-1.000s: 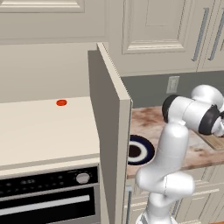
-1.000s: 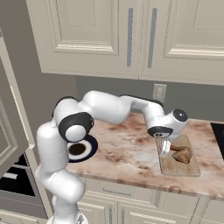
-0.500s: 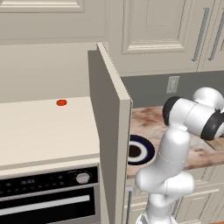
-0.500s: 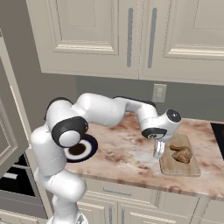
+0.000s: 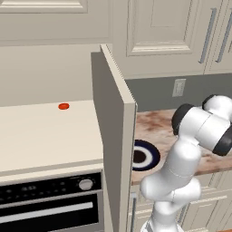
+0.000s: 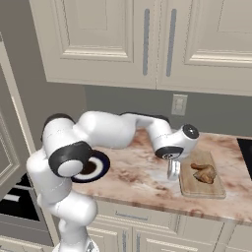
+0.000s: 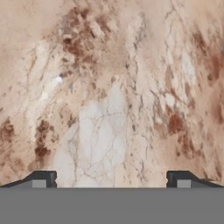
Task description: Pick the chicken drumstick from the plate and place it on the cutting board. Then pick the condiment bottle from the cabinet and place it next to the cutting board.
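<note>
The golden-brown chicken drumstick lay on the tan wooden cutting board at lower right; the empty claw gaped wide, bottle fetch remaining.

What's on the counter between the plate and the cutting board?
In the right base view, bare marbled countertop separates plate from cutting board; the open gripper hangs over it.

The robot arm is smooth, shiny white, made of thick round tubes. Its joints are dark grey rings with black round caps. The gripper is small and grey, with two dark, blocky fingertips.
</note>
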Controlling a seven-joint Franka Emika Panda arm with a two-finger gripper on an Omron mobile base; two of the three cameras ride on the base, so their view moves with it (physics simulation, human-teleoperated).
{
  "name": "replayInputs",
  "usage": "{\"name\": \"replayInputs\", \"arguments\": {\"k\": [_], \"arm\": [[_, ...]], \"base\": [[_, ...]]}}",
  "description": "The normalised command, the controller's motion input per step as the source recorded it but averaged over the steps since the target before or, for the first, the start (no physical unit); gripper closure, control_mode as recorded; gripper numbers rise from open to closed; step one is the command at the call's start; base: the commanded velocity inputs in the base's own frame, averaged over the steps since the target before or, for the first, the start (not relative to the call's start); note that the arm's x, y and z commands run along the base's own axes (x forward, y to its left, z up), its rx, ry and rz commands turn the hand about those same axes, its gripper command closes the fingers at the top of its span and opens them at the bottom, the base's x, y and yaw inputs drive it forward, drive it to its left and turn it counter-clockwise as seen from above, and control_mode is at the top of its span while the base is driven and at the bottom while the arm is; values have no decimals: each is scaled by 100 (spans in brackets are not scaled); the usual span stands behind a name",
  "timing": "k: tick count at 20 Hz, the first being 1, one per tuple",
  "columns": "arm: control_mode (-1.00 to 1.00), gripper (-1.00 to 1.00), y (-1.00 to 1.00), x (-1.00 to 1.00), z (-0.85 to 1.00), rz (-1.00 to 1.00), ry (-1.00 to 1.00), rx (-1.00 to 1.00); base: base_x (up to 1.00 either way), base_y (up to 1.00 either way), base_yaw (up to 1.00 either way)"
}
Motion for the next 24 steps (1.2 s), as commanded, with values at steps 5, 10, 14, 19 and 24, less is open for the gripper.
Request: {"name": "replayInputs", "arguments": {"k": [5, 10, 14, 19, 24], "arm": [[-100, -100, 19, -23, 21, 6, 0, 0], [-100, -100, 22, -22, 27, 8, 0, 0], [-100, -100, 21, -23, 24, 8, 0, 0], [-100, -100, 22, -26, 21, 7, -2, 0], [-100, -100, 22, -29, 19, 4, -4, 0]], "base": [[0, 0, 0], [0, 0, 0], [0, 0, 0], [0, 0, 0], [0, 0, 0]]}}
